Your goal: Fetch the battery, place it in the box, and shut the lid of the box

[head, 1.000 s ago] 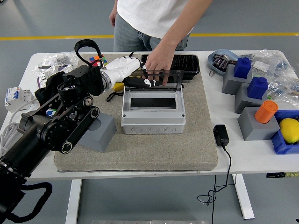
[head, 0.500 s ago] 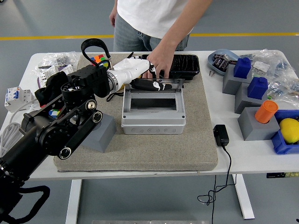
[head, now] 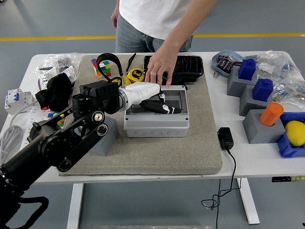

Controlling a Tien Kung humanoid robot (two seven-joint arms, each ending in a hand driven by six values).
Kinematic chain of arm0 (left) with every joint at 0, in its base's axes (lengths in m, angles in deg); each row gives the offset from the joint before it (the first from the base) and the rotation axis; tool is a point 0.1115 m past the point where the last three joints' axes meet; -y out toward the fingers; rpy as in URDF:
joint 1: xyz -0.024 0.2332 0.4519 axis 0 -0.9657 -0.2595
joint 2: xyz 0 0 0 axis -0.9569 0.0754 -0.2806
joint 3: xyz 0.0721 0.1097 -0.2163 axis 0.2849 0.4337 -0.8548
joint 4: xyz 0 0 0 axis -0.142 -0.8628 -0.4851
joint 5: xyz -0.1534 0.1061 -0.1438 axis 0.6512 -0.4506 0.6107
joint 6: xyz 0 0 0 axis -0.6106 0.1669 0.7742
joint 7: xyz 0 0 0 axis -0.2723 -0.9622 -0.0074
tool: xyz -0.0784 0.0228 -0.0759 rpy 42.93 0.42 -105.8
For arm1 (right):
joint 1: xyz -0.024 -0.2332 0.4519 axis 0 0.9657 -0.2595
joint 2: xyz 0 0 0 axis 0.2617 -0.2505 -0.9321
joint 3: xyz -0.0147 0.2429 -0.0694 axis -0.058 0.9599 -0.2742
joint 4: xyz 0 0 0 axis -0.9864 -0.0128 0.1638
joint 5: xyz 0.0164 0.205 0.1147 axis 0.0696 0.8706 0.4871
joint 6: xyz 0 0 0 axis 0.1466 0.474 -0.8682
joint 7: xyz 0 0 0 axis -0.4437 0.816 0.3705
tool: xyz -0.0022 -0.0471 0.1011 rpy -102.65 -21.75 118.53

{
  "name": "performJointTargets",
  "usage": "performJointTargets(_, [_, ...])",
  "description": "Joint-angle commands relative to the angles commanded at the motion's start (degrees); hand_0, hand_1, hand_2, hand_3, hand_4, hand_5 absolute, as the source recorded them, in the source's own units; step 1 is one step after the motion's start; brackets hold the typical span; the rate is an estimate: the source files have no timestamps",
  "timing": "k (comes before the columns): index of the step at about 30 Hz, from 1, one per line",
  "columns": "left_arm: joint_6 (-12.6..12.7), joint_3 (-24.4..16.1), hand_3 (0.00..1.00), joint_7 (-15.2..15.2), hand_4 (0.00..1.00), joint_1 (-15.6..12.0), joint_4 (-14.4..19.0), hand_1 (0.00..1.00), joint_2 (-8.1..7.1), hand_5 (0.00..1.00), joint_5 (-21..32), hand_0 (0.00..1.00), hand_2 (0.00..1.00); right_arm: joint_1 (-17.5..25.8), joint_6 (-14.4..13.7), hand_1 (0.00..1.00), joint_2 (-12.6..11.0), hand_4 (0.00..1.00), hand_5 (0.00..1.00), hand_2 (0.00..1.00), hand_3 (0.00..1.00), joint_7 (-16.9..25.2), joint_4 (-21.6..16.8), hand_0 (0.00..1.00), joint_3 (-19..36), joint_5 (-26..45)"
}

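The grey box (head: pixel 156 125) sits mid-mat with its smoky clear lid (head: pixel 177 98) lowered onto it. My left hand (head: pixel 153 101), white with black fingers, lies flat across the lid, fingers stretched out and holding nothing. A person's hand (head: pixel 160 70) reaches from the far side and rests its fingertips at the box's rear edge. No battery shows on or in the box; small dark parts lie in a blue dish (head: pixel 223 62) at the back right. My right arm is out of the picture.
A black tray (head: pixel 187 67), a yellow tape measure (head: pixel 136 75) and a colour cube (head: pixel 104 67) lie behind the box. A grey block (head: pixel 106 137) stands left of it, a black adapter (head: pixel 225 138) to its right. Grey stands with blue blocks and an orange cylinder (head: pixel 270 113) fill the right side.
The lid stood upright a second ago and now lies down on the box. My left hand swung forward and down with it. The person's hand stayed at the rear edge.
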Motion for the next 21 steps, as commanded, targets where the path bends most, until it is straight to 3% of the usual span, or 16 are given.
performJointTargets(6, [-2.23,-2.27,0.525,-1.95,0.998,-0.59,-0.16,0.884,-0.01,0.998,3.10,0.998,0.775,0.07,-0.17,0.817,0.13,0.998,0.998,0.769,0.811,0.10,0.00,0.832,0.00,0.17])
performJointTargets(10, [2.43,-7.23,0.529,-8.40,0.998,-1.71,1.56,0.848,0.21,0.998,4.14,0.998,0.756,-0.02,-0.19,0.816,0.14,0.998,0.998,0.770,0.811,0.12,0.00,0.832,0.02,0.29])
performJointTargets(14, [10.19,-13.99,0.563,-15.09,0.998,-2.40,3.72,0.839,0.40,0.998,6.29,0.976,0.752,0.16,-0.16,0.816,0.32,0.998,0.998,0.770,0.811,0.00,0.00,0.832,0.44,-0.06])
performJointTargets(19, [17.56,-19.93,0.563,-20.68,0.998,-3.25,5.55,0.839,0.37,0.998,8.80,0.976,0.752,0.12,-0.19,0.816,0.33,0.998,0.998,0.770,0.811,0.00,0.00,0.832,0.25,0.13])
performJointTargets(20, [18.70,-21.71,0.648,-22.00,0.998,-3.72,6.28,0.839,0.54,0.998,10.48,0.918,0.769,0.10,-0.19,0.816,0.32,0.998,0.998,0.770,0.810,0.01,0.00,0.832,0.13,0.21])
performJointTargets(21, [19.12,-22.69,0.648,-22.59,0.998,-3.92,6.59,0.839,0.61,0.998,11.45,0.918,0.769,0.10,-0.20,0.816,0.32,0.998,0.998,0.770,0.810,0.01,0.00,0.832,0.09,0.24])
